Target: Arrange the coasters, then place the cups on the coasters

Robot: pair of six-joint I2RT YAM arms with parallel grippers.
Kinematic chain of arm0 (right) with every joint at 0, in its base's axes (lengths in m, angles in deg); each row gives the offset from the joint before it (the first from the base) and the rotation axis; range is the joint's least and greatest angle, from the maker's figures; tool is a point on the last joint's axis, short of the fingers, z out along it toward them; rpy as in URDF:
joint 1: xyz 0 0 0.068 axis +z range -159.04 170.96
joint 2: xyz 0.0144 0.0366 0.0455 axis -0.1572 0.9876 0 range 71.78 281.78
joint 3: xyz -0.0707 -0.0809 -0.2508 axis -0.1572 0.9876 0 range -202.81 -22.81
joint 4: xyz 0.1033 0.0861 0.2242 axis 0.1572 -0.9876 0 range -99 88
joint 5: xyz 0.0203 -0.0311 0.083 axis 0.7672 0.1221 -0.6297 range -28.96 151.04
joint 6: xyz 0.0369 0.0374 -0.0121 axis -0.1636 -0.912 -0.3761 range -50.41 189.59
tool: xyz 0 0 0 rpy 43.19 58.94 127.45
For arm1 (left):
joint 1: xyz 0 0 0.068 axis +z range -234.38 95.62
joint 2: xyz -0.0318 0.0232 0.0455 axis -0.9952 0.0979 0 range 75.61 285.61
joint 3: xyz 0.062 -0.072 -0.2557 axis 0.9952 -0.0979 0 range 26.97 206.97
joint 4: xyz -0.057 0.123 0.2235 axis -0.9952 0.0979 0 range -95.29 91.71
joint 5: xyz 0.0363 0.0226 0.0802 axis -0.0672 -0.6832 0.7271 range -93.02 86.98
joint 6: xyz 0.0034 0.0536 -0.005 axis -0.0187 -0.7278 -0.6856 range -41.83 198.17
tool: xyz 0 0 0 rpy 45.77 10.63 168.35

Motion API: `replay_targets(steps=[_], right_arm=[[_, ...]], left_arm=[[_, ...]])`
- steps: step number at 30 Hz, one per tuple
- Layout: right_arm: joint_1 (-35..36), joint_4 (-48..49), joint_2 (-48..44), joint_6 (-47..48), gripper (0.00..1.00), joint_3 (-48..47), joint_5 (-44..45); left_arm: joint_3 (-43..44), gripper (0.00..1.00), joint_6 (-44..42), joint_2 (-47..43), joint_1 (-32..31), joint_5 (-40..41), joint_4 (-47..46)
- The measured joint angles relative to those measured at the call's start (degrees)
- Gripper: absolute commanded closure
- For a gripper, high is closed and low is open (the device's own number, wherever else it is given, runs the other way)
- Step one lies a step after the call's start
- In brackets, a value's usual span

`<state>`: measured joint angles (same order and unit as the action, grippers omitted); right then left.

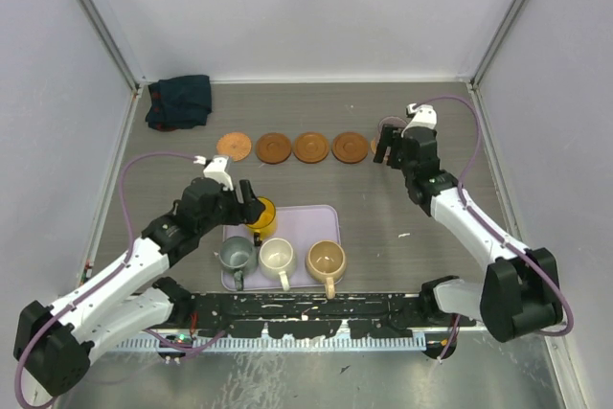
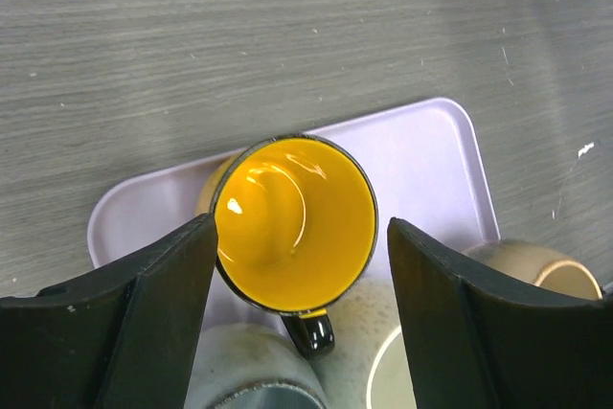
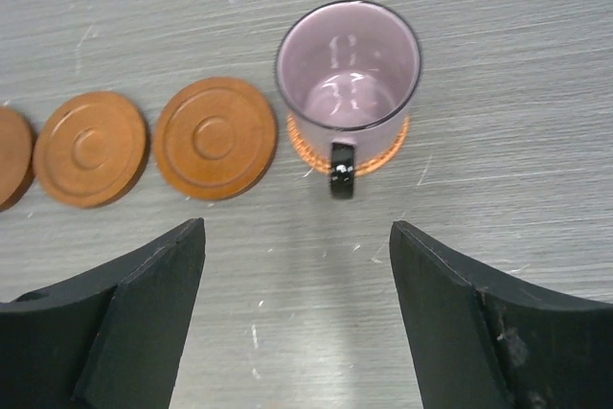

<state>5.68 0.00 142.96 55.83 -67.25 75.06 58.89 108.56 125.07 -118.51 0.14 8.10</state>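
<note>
The yellow cup (image 2: 295, 222) stands upright at the back left of the lavender tray (image 2: 431, 160). My left gripper (image 2: 299, 227) is open and still above and just short of it, with neither finger at the rim yet. A grey-green cup (image 1: 237, 254), a white cup (image 1: 278, 256) and a tan cup (image 1: 326, 259) line the tray's front. The mauve cup (image 3: 348, 64) sits on a coaster (image 3: 383, 152), with my open, empty right gripper (image 3: 297, 229) just short of it. Several bare coasters (image 1: 274, 148) form a row to its left.
A dark folded cloth (image 1: 179, 101) lies at the back left corner. White walls with metal posts close in the table on three sides. Both arm bases sit on the black rail along the near edge.
</note>
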Motion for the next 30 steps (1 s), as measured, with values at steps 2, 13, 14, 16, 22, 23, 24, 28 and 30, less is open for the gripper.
replay_targets(steps=[2,13,14,16,22,23,24,28,30], right_arm=[[1.7,-1.88,-2.03,-0.11,0.19,0.28,-0.2],[8.87,-7.48,-6.49,-0.37,0.2,0.48,-0.24],[9.33,-7.58,-6.73,-0.37,0.19,0.48,-0.28],[10.14,-7.67,-7.1,-0.37,0.19,0.5,-0.44],[11.74,-7.67,-8.39,-0.42,0.2,1.18,-1.25],[11.93,-7.65,-8.76,-0.42,0.2,1.36,-1.6],[12.17,-7.61,-9.22,-0.44,0.2,1.6,-2.05],[12.81,-7.61,-10.45,-0.57,0.2,2.16,-2.97],[13.07,-7.54,-10.71,-0.59,0.2,2.32,-3.23]], left_arm=[[0.02,0.27,0.02,-0.7,-0.98,0.02,1.09],[0.83,0.24,1.14,-0.42,-5.68,2.1,8.2],[0.87,0.24,1.53,0.02,-6.21,2.58,8.57],[1.22,0.24,1.86,1.16,-7.02,3.26,9.4],[3.17,0.24,2.82,6.29,-9.38,5.29,10.51],[3.3,0.24,3.1,7.13,-9.73,5.68,10.62],[3.41,0.24,3.28,7.63,-9.86,5.9,10.71],[3.67,0.25,3.91,9.03,-10.4,6.84,10.84],[3.82,0.28,4.52,9.6,-10.51,7.37,10.88]])
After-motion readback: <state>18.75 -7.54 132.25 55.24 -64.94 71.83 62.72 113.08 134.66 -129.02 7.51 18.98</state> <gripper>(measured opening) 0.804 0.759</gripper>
